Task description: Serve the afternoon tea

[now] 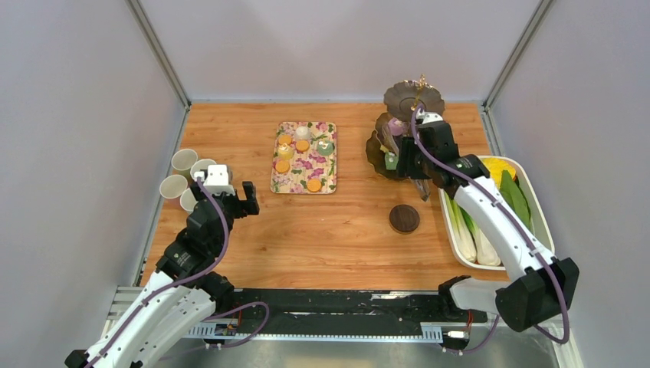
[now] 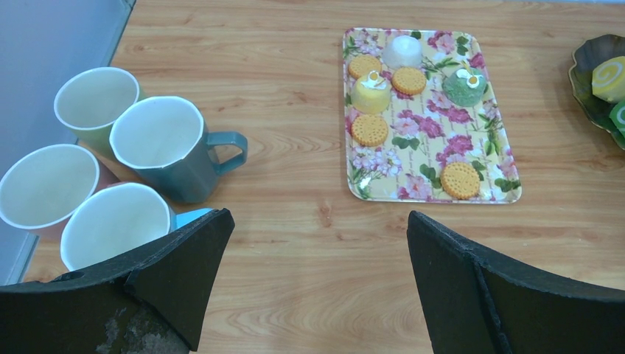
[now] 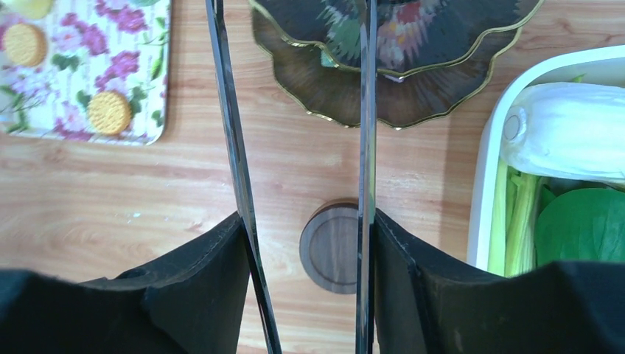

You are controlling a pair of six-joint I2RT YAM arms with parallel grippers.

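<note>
The dark scalloped three-tier stand (image 1: pixel 414 100) stands at the back right, with small cakes on its lower tier (image 1: pixel 392 130). My right gripper (image 1: pixel 410 162) hovers just in front of it, shut on a pair of metal tongs (image 3: pixel 366 147) whose two blades stay apart. One dark round coaster (image 1: pixel 404 218) lies in front of the stand and shows between the blades (image 3: pixel 335 247). A floral tray (image 1: pixel 331 153) holds orange biscuits, a white, a yellow and a green cake (image 2: pixel 464 85). Four pastel mugs (image 2: pixel 166 144) cluster at the left edge. My left gripper (image 2: pixel 318 221) is open and empty beside them.
A white tub (image 1: pixel 498 215) of vegetables sits at the right edge, close to my right arm. Grey walls enclose the table on three sides. The stand's lower tier (image 2: pixel 589 81) with a yellow roll shows at the right of the left wrist view.
</note>
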